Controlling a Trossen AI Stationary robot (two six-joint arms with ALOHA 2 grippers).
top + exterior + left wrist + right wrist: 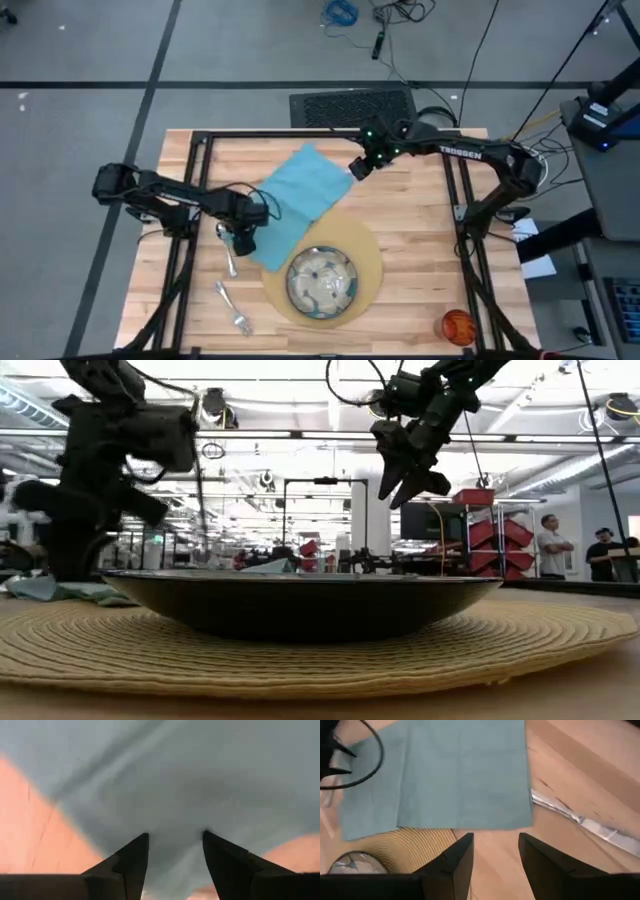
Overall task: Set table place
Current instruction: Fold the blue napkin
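The teal napkin [300, 203] lies spread on the wooden table [420, 240]. Its near edge overlaps the round tan placemat [372, 262], which carries the speckled dish [322, 283]. My left gripper [243, 240] is open and low over the napkin's near-left corner [175, 795]. My right gripper [356, 168] is open and raised above the napkin's right corner [520, 815], holding nothing. A spoon [226, 246] and a fork [232, 308] lie left of the placemat. The orange cup [458, 325] stands at the near right. My left gripper points down from above at the napkin near its near-left corner [175, 850]. Its open fingertips [142, 840] stand right at the cloth's surface. Whether they touch it, I cannot tell. The napkin lies on the table.
A silver strip [580, 822], perhaps the knife, lies on the wood beside the napkin's right edge. Black frame bars [195, 180] cross the table's left and right sides. People stand in the room beyond the table [550, 545].
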